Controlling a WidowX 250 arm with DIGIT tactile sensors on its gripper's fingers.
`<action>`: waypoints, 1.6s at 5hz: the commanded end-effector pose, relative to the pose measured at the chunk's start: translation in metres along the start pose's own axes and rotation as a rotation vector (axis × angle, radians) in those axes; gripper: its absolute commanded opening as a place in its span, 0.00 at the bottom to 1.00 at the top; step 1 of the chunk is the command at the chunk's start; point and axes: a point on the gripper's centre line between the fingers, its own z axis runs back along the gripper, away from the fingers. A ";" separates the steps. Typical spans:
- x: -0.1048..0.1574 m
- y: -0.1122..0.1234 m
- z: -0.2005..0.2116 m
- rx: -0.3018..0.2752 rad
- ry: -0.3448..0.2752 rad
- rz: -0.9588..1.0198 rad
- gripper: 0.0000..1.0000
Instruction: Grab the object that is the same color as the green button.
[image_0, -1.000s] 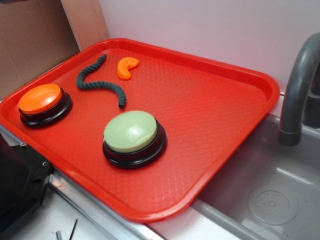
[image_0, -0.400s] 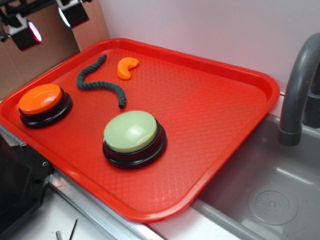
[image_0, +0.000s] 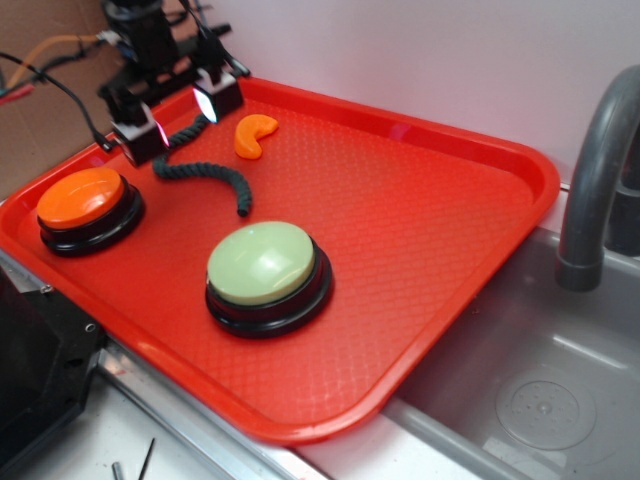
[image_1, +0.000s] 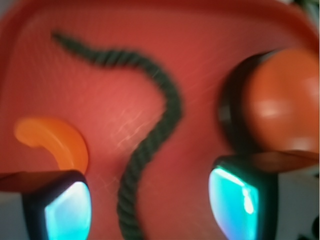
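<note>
orange button (image_0: 80, 198): far left of the tray, orange dome on a black base, upright; in the wrist view (image_1: 282, 107) it sits at the right edge, just beside the right pad.
gripper (image_0: 178, 118): top left, over the back-left part of the tray, above the far end of the rope; cables run off to the left.
jaws: wide apart, nothing held; the two pads (image_1: 67, 210) glow cyan in the wrist view, one on each side of the rope.
rope (image_0: 205, 172): dark green, twisted, wavy, lying flat on the tray between the orange button and the crescent; far end sits under the gripper, near end points toward the green button. In the wrist view the rope (image_1: 150, 135) runs up between the pads, not touched by them as far as the blur lets me tell.
crescent (image_0: 254, 134): small, orange, just right of the rope's far end, apart from it; wrist view (image_1: 55, 142) shows it by the left pad.
green button (image_0: 263, 264): pale green dome on a black base, front-middle of the tray, near the rope's near end but not touching.
tray (image_0: 430, 230): red, textured, right half bare.
sink (image_0: 540, 390): grey, right of the tray.
faucet (image_0: 600, 170): grey, curved, far right.
wrist view: blurred.
</note>
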 end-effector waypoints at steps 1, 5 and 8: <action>0.002 -0.005 -0.011 -0.022 -0.118 -0.043 1.00; -0.018 -0.006 -0.025 0.006 -0.125 -0.061 0.00; -0.024 0.005 0.000 -0.097 0.063 -0.238 0.00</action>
